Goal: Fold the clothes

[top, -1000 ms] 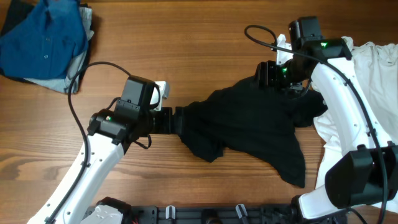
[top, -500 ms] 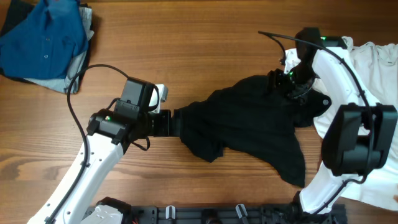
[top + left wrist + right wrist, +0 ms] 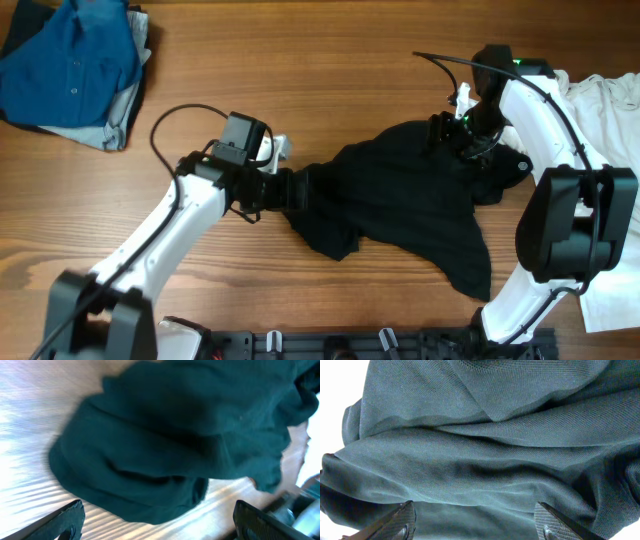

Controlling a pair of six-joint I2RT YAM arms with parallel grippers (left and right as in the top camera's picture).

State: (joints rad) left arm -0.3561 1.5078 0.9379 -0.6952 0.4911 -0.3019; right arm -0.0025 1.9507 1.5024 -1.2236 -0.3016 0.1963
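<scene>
The clothes, a black T-shirt (image 3: 400,210), lie crumpled across the middle of the wooden table. My left gripper (image 3: 295,188) sits at the shirt's left edge. In the left wrist view this left gripper (image 3: 160,522) is open, with bare wood between its fingers and the rolled edge of the shirt (image 3: 165,450) just ahead. My right gripper (image 3: 445,135) hovers over the shirt's upper right part. Seen from the right wrist, the right gripper (image 3: 477,522) is partly open, and wrinkled black fabric (image 3: 485,445) fills the space between and ahead of its fingers.
A blue buttoned shirt (image 3: 70,60) lies on grey cloth at the back left corner. A white T-shirt (image 3: 610,110) is spread at the right edge, touching the black one. A black rail (image 3: 330,345) runs along the front edge.
The left arm has shifted right and slightly back, bringing its gripper closer against the shirt's left edge. The right gripper has moved a little right and down over the shirt.
</scene>
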